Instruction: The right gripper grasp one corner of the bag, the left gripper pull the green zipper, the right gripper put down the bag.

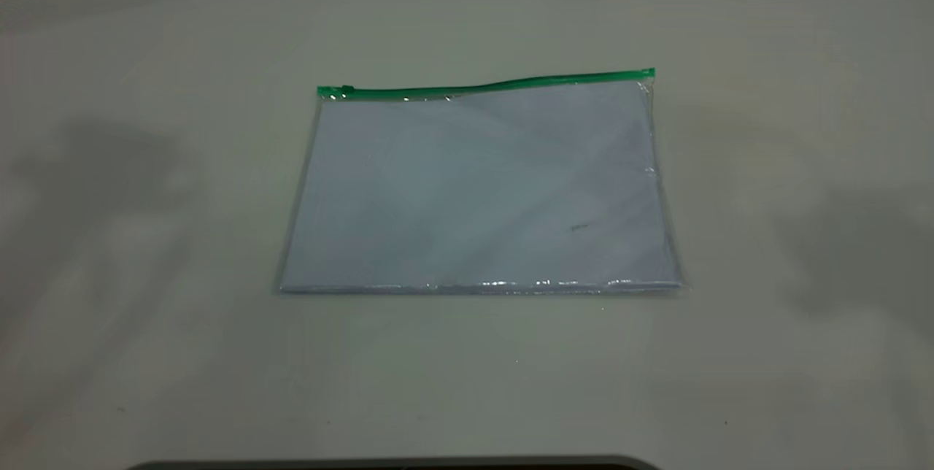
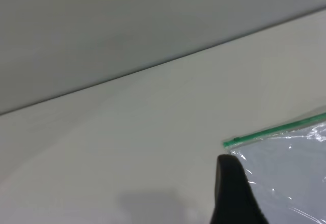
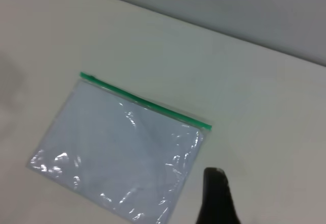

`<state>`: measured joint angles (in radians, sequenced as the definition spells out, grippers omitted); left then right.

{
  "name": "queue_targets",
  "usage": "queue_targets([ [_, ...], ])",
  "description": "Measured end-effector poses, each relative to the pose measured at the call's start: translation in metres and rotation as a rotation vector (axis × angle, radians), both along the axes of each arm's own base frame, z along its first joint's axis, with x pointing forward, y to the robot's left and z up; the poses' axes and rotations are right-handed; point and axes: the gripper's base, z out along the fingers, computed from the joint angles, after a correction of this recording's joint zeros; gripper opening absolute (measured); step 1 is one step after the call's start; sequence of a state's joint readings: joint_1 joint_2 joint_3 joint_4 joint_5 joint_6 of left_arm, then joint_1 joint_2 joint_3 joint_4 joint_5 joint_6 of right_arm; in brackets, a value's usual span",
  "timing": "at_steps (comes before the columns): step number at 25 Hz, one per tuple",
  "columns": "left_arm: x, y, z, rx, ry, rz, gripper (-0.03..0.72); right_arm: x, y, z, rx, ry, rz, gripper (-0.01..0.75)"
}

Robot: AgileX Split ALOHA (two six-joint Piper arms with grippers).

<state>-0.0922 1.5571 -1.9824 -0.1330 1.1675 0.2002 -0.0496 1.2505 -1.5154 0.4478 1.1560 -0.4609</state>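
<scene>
The bag (image 1: 481, 185) lies flat in the middle of the table, a clear pouch with white paper inside. The green zipper (image 1: 485, 85) runs along its far edge, with the slider tab (image 1: 346, 90) at the left end. The right corner of the bag (image 1: 649, 74) lies free. Neither gripper shows in the exterior view. My left gripper (image 2: 232, 193) shows only as a black tip above the table beside the bag's (image 2: 290, 173) left zipper end (image 2: 229, 142). My right gripper (image 3: 216, 198) shows as a black tip off the bag's (image 3: 117, 152) right side, apart from it.
The pale table (image 1: 146, 353) spreads wide on all sides of the bag. Soft shadows fall on it at the left (image 1: 95, 185) and right (image 1: 854, 251). A dark curved edge (image 1: 394, 464) lies at the table's near side. The wall meets the table at the back.
</scene>
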Motion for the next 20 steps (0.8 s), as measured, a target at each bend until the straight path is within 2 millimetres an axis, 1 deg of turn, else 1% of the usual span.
queue_targets([
  [2,-0.025,0.004,0.003,0.001,-0.003,0.027,0.497,-0.023,0.001,0.006,0.007,-0.024,-0.006,0.575],
  [4,-0.056,0.008,0.006,0.000,-0.014,0.038,0.497,-0.049,0.003,0.006,0.015,-0.046,-0.007,0.575],
  [6,-0.085,0.010,-0.002,-0.001,0.001,0.041,0.497,-0.069,0.005,-0.005,0.025,-0.037,-0.003,0.575],
  [7,-0.103,0.012,-0.004,-0.001,-0.005,0.041,0.497,-0.080,0.006,-0.012,0.031,-0.033,-0.003,0.575],
  [8,-0.119,0.014,-0.010,-0.002,0.001,0.042,0.497,-0.091,0.007,-0.018,0.041,-0.040,-0.002,0.575],
  [12,-0.176,0.019,-0.041,-0.002,0.021,0.046,0.497,-0.124,0.009,-0.051,0.062,-0.039,-0.017,0.575],
  [15,-0.210,0.022,-0.071,-0.014,0.042,0.062,0.497,-0.145,0.010,-0.073,0.062,-0.034,-0.018,0.575],
  [18,-0.235,0.024,-0.102,-0.022,0.068,0.073,0.497,-0.162,0.010,-0.092,0.058,-0.034,-0.021,0.575],
  [20,-0.248,0.026,-0.123,-0.022,0.088,0.076,0.497,-0.173,0.011,-0.101,0.058,-0.045,-0.020,0.575],
])
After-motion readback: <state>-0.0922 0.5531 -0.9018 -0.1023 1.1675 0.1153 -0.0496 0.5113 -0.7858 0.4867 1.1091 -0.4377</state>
